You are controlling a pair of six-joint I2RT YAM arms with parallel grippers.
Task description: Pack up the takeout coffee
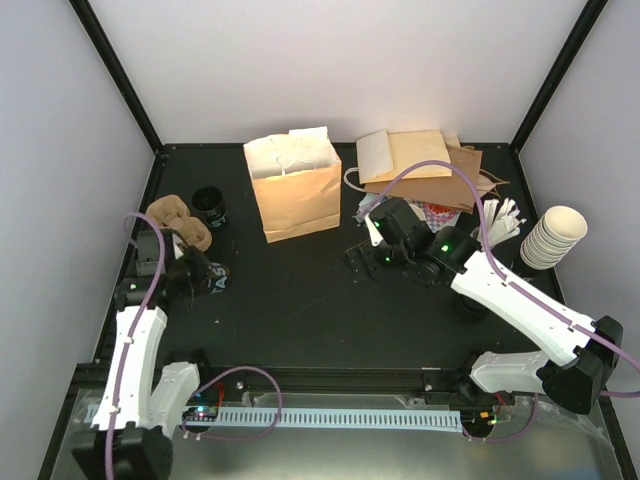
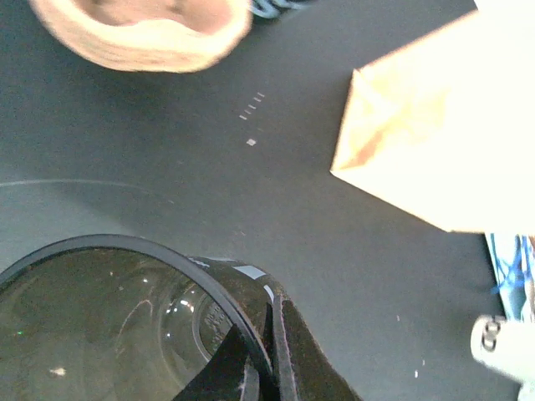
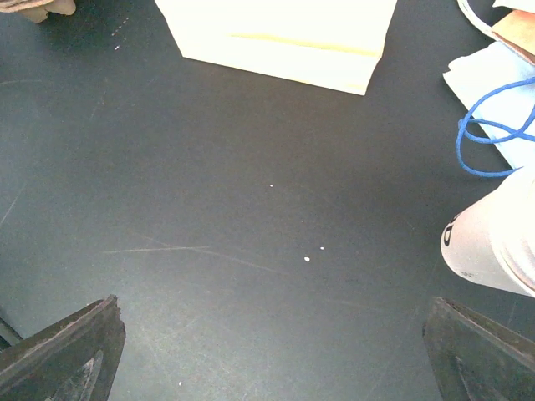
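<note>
Bag [image 1: 292, 190] stands upright, mouth open, at back-centre of surface [image 1: 300, 320]; all positions ref. this bag.

Item 1, coffee cup [image 1: 372, 230]: white, standing upright on the surface just off the bag's right side, outside the bag and not touching it. Also seen in right wrist view [image 3: 495, 251] and left wrist view [image 2: 501, 342]. Lid cannot be made out in any view.

Item 2, right claw [image 1: 357, 258]: R of bag, just in front of the coffee cup, well above the surface. Jaws spread wide, nothing between them [image 3: 272, 355]. Coffee cup sits beyond its right-hand finger, apart from it.

Item 3, left claw [image 1: 200, 272]: well L of bag, nearer the front edge. Jaws pressed together, pinching the rim of a black cup [image 1: 218, 283] held tilted above the surface. In left wrist view one finger [image 2: 297, 359] lies tight against the outside of that rim; the black cup's [image 2: 125, 326] glossy inside faces the camera.

Other:
- Second black cup [image 1: 210, 205], upright, L of bag.
- Pulp trays [image 1: 180, 222], further L, just beside it.
- Flat bags [image 1: 425, 165], piled R of bag at the back.
- Blue cord [image 3: 493, 142], R of bag, near the coffee cup.
- Stack of bare cups [image 1: 552, 238], far R, standing upright.
</note>
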